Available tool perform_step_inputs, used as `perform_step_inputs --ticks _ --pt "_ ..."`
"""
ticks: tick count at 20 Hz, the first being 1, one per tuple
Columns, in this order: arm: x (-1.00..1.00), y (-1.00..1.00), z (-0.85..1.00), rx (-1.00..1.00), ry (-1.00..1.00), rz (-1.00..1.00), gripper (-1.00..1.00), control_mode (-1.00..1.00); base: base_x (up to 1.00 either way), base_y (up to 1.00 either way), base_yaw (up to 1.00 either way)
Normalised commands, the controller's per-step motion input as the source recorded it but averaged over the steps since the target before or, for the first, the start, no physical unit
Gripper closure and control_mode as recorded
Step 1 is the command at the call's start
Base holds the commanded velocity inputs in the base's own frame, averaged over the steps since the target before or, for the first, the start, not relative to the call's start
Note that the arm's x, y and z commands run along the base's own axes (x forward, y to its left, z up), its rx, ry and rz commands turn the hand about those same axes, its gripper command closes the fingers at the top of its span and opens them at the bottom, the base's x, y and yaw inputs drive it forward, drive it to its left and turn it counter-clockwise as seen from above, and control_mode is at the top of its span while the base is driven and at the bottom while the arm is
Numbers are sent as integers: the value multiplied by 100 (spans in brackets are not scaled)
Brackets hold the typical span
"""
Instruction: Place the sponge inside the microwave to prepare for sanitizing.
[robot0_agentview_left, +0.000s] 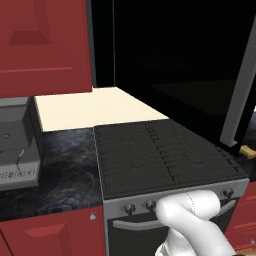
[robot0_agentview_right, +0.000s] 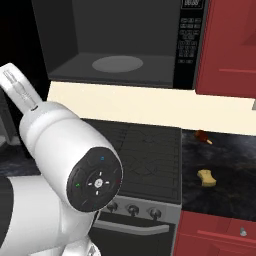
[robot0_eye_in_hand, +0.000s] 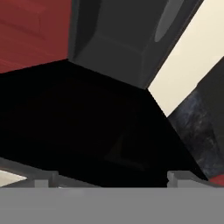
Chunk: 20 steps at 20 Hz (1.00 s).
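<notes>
Risking a bump against the open microwave (robot0_agentview_right: 125, 45) door (robot0_agentview_left: 175, 65); pincer (robot0_eye_in_hand: 109, 179) released, sponge (robot0_agentview_right: 206, 178) lower right on table (robot0_agentview_right: 220, 150).

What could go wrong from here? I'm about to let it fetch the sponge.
1. The microwave door hangs open over the stove; a swing toward the sponge could strike it.
2. The sponge lies far right on the dark counter, a long reach.
3. A small brown item nearby could be nudged.

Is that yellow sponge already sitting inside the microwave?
No. In the right base view the sponge lies on the dark countertop right of the stove, while the microwave turntable is bare.
</notes>
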Motion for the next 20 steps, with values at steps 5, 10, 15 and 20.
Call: perform_step_inputs --ticks 5,10,15,20 --pt "57 12 -21 17 0 0 -100 -100 0 0 0" --pt "64 4 -9 12 2 1 -100 -100 0 0 0" --pt "35 25 -8 5 0 9 -100 -100 0 0 0" --pt "16 27 -1 5 3 21 -100 -100 0 0 0"
